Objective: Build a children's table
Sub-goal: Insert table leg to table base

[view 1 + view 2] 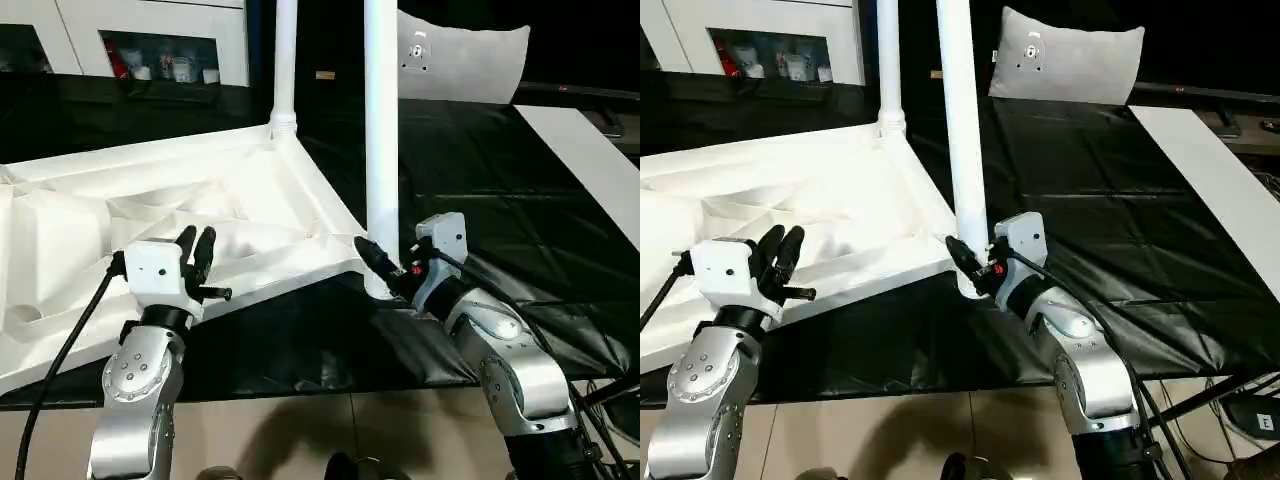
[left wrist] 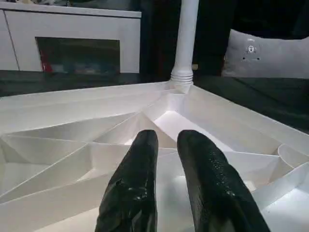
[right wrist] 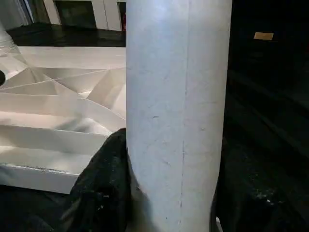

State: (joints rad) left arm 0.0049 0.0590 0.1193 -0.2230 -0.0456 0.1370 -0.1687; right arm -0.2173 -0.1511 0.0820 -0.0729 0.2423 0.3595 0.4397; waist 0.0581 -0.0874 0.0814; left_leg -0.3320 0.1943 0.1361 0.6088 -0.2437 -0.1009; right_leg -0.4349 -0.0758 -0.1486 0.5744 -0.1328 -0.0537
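While the tabletop (image 1: 200, 215) lies ribs-up on the black sheet (image 1: 480, 200) with one leg (image 1: 285, 60) seated at its far corner, my right pincer (image 1: 385, 270) pinches a second leg (image 1: 381, 120) upright at the near corner. I judge this the seating step: next, press it straight down into the socket. My left pincer (image 1: 197, 250) rests over the ribs, fingers nearly together, holding nothing.

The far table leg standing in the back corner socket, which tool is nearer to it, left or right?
Left. The right tool grips the near leg at the tabletop's corner, while the left tool rests over the ribbed underside, nearer to the far leg.
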